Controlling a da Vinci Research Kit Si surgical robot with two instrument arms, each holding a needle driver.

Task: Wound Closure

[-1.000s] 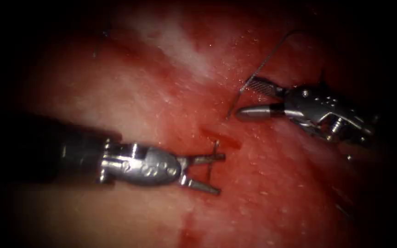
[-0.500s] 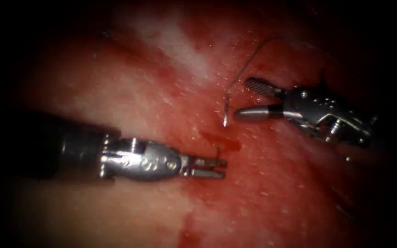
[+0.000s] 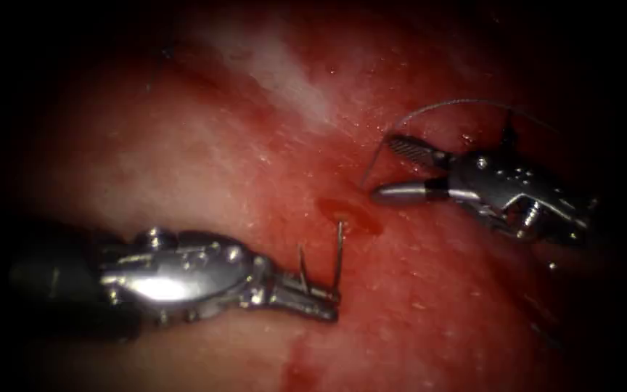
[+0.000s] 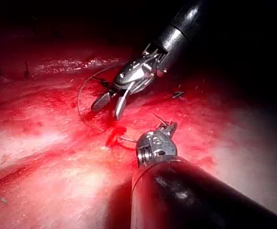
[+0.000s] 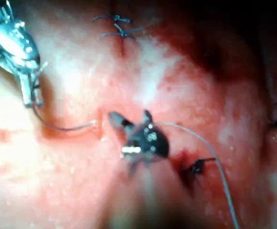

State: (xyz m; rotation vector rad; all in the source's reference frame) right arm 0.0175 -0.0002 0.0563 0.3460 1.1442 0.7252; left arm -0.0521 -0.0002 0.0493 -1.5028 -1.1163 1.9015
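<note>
Needle-wise, the thin curved steel suture needle [image 3: 339,250] sits in the left arm's silver wristed needle driver [image 3: 324,301], whose jaws are clenched on it low on its curve, roughly mid-body. One arm of the curve rises beside the jaws. The other arm runs up to the small wet red cut [image 3: 353,215] in the pale pink, glistening pork-belly tissue [image 3: 205,160]. The needle's far end meets the tissue at the left edge of that cut, but whether it sits in the tissue or only touches it cannot be told. In the right wrist view the same needle [image 5: 62,128] sweeps from the left tool [image 5: 31,98] across to a small slit in the tissue. The right arm's silver needle driver [image 3: 382,166] lies on the right side of the cut with its jaws spread apart, gripping nothing, its lower jaw pointing at the cut's right edge. A fine grey thread [image 3: 459,101] arcs from the tissue just right of the cut, up and over this tool. The left wrist view shows that thread [image 4: 79,100] looping beside the open right tool [image 4: 106,110], with the left tool [image 4: 169,128] just short of the cut. Dark finished stitches [image 5: 117,26] lie farther along the tissue.
</note>
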